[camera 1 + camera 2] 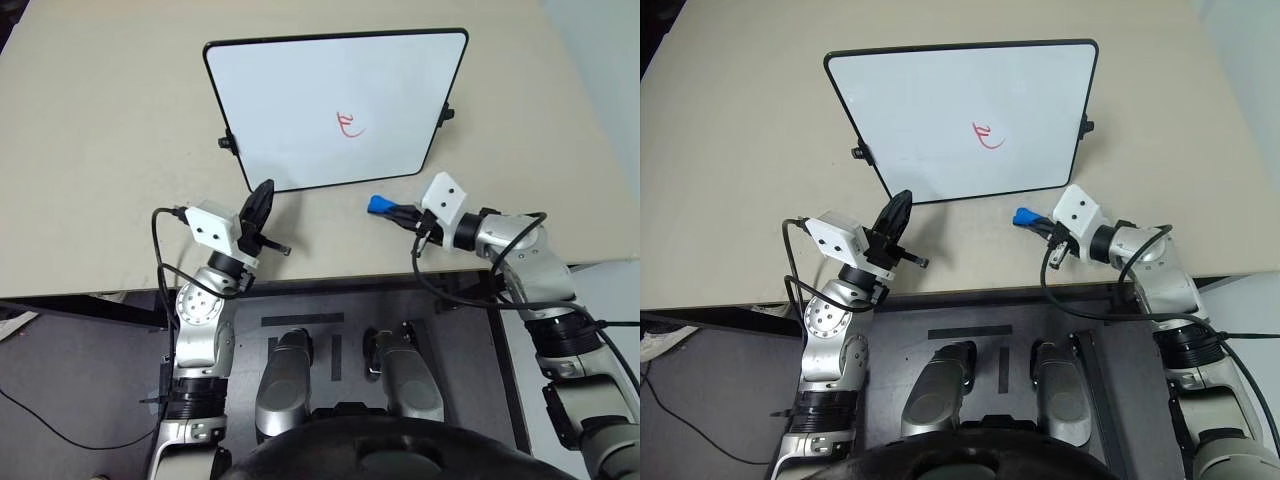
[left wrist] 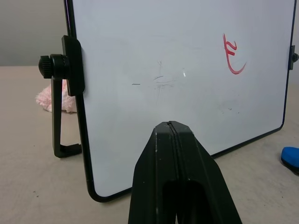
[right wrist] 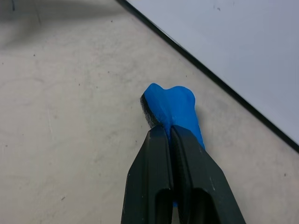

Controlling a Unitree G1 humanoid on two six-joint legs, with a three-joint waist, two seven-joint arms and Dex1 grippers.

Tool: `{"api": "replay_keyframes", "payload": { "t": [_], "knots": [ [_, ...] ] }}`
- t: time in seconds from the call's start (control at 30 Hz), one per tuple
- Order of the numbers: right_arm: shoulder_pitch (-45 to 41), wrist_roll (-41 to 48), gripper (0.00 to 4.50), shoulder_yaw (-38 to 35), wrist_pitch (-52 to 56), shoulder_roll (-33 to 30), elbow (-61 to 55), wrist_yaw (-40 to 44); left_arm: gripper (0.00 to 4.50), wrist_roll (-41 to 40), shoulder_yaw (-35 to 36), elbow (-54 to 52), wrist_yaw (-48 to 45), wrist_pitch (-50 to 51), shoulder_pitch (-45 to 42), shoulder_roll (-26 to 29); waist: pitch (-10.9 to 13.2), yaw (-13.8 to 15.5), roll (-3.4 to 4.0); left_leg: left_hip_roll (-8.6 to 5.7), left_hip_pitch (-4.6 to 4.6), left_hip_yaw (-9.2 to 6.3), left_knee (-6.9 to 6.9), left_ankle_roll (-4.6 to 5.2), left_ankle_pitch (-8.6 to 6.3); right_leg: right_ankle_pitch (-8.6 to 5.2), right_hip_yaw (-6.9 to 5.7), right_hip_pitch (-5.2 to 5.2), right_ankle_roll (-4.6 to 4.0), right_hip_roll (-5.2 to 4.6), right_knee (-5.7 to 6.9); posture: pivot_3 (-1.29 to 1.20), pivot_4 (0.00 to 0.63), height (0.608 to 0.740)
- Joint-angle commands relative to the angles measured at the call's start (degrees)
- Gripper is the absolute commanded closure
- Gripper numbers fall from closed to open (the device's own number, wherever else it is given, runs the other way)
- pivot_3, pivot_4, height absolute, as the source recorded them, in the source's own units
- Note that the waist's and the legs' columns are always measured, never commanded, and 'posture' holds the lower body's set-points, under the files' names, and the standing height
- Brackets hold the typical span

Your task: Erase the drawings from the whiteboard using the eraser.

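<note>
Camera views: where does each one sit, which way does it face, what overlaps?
Left and right eye: on the head, looking forward and down over both arms at the whiteboard standing on the table; left claw and right claw show.
Left wrist: along the shut left claw, facing the board and red scribble.
Right wrist: along the right claw, shut on the blue eraser, table below.
Shared: board, eraser and table in all.

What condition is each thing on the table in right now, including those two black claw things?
whiteboard: propped upright on its stand, not wiped.
drawings: red scribble, intact.
eraser: pinched in the right gripper, beside the board's lower edge.
left gripper: fingers shut, empty, facing the board.
pink fluffy thing: lying behind the board.
</note>
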Motion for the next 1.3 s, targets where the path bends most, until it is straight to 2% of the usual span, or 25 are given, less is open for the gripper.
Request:
{"api": "replay_keyframes", "payload": {
  "t": [0.03, 0.13, 0.23, 0.4, 0.63, 0.8, 1.07, 1.3],
  "knots": [
    [-3.94, 0.24, 4.48, -0.81, -3.57, 0.77, -4.79, 0.32, 4.5, -0.03, 0.15, -0.92, -0.12, -0.97, -0.83, 0.27, 0.0, -0.01, 0.01, 0.0, 0.0, 0.0, 0.0, 0.0, 0.0, 0.0, 0.0, -0.01, 0.0, 0.0, 0.0, 0.0, 0.15, 0.74],
    [-8.02, -1.73, 4.48, -0.27, -8.55, 1.54, -5.2, -0.24, 4.5, -0.06, 0.17, -0.86, -0.22, -0.95, -0.94, 0.33, 0.01, -0.15, 0.01, 0.0, -0.01, 0.0, -0.01, 0.0, 0.0, 0.06, 0.0, -0.04, -0.09, 0.0, 0.01, 0.0, 0.15, 0.74],
    [-11.93, -5.69, 4.48, 0.51, -16.64, 2.08, -1.79, -1.75, 4.5, 0.0, 0.1, -0.64, -0.22, -1.0, -1.21, 0.22, 0.0, -0.17, 0.01, 0.0, -0.01, -0.02, -0.02, 0.01, -0.01, 0.33, 0.0, -0.05, -0.55, 0.0, 0.0, 0.0, 0.15, 0.74],
    [-16.96, -12.96, 4.48, 2.25, -31.13, 2.52, 7.8, -4.94, 4.5, 0.14, 0.04, -0.33, -0.05, -1.4, -1.34, -0.08, 0.01, 0.02, 0.01, 0.01, -0.02, -0.07, -0.04, 0.06, -0.04, 0.36, 0.0, -0.09, -0.59, -0.07, -0.01, 0.0, 0.15, 0.74],
    [-22.4, -21.43, 4.48, 4.31, -43.87, 4.12, 23.94, -11.79, 4.5, 0.29, 0.1, -0.41, 0.32, -1.81, -1.07, -0.32, 0.01, -0.11, 0.02, 0.02, -0.01, -0.04, -0.03, 0.04, -0.08, 0.41, -0.01, -0.16, -0.68, -0.12, 0.03, 0.0, 0.15, 0.74],
    [-24.09, -24.41, 4.48, 5.76, -48.54, 5.35, 31.35, -13.98, 4.5, 0.33, 0.21, -0.55, 0.49, -1.92, -1.0, -0.31, 0.01, -0.19, 0.02, 0.03, 0.0, -0.05, -0.01, 0.02, -0.09, 0.46, 0.0, -0.22, -0.74, -0.14, 0.14, 0.0, 0.15, 0.74],
    [-24.55, -25.63, 4.48, 6.37, -51.81, 6.28, 36.06, -14.66, 4.5, 0.44, 0.23, -0.68, 0.6, -2.0, -0.98, -0.31, 0.01, -0.39, 0.02, 0.04, 0.04, -0.05, -0.01, -0.42, -0.33, 0.58, 0.0, -0.22, -0.9, -0.16, 0.23, 0.0, 0.15, 0.74],
    [-27.22, -28.5, 4.48, 4.23, -54.59, 6.24, 37.96, -21.7, 4.5, 0.48, 0.19, -0.46, 0.39, -1.98, -1.47, -0.21, 0.02, -0.45, 0.04, 0.04, 0.02, -0.05, -0.01, -0.43, -0.33, 0.59, 0.0, -0.24, -0.91, -0.22, 0.22, 0.0, 0.15, 0.74]
  ]
}}
